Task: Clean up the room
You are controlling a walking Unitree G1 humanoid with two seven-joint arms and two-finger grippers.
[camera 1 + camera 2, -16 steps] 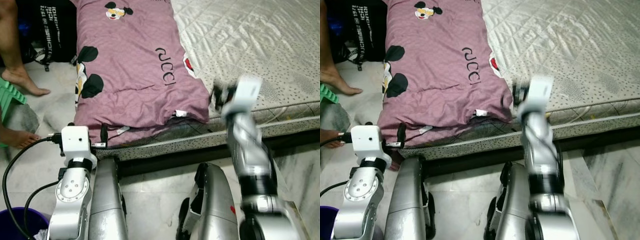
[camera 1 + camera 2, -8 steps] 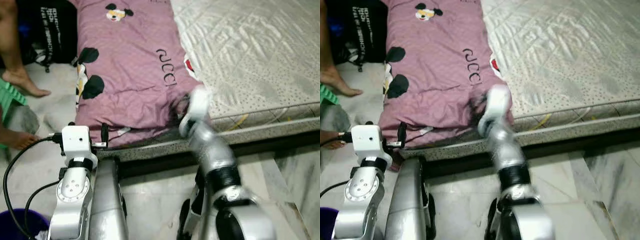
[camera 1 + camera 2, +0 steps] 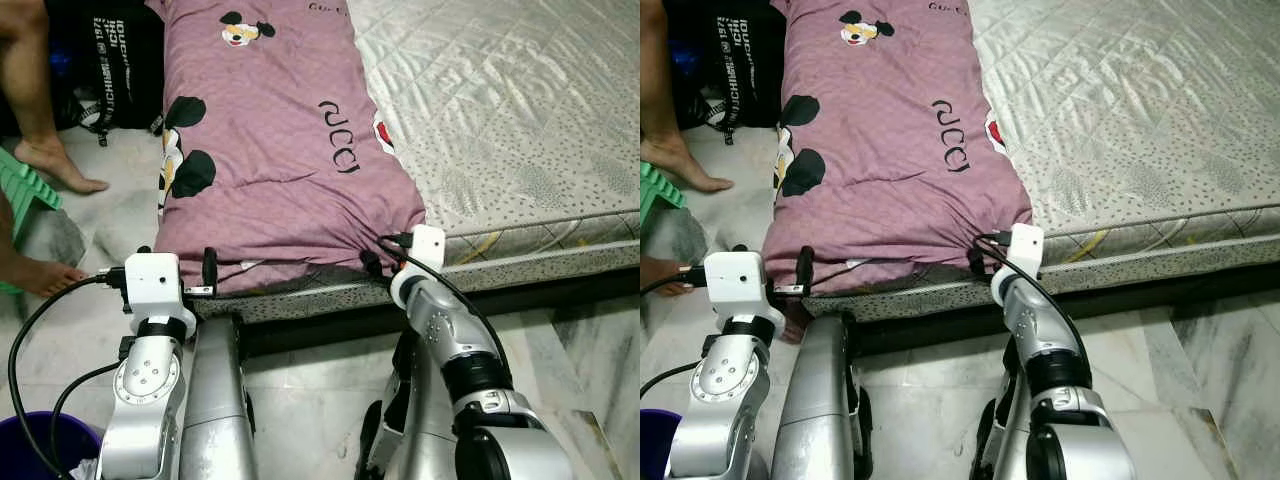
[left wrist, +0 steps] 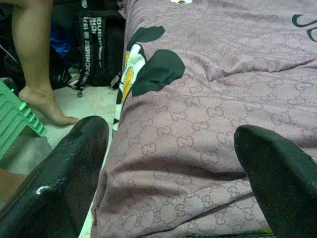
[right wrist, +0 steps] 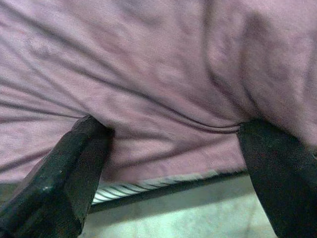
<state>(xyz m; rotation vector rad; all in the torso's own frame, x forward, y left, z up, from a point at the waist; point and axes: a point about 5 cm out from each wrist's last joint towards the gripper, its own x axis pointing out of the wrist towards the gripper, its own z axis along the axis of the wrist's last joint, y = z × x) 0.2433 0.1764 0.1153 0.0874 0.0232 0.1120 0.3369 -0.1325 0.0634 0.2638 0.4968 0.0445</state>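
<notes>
A mauve quilt [image 3: 270, 150] printed with cartoon mice and letter logos lies along the left side of the mattress [image 3: 520, 120], its near end hanging over the bed edge. My right gripper [image 3: 385, 250] is at the quilt's near right corner. In the right wrist view it [image 5: 172, 124] is open, with both fingers pressed against the folded cloth. My left gripper [image 3: 175, 255] is just short of the quilt's near left corner. In the left wrist view it [image 4: 171, 129] is open, and the quilt [image 4: 208, 124] spans the gap ahead of it.
A person's bare legs and feet [image 3: 40, 90] stand at the left beside a black backpack [image 3: 115, 60] and a green stool [image 3: 25, 195]. A purple bucket [image 3: 30, 450] sits at my lower left. Marble floor [image 3: 590, 330] runs along the dark bed base.
My right arm swung left from over the mattress edge and dropped to the quilt's near right corner. The left arm has held still. The camera shifted slightly.
</notes>
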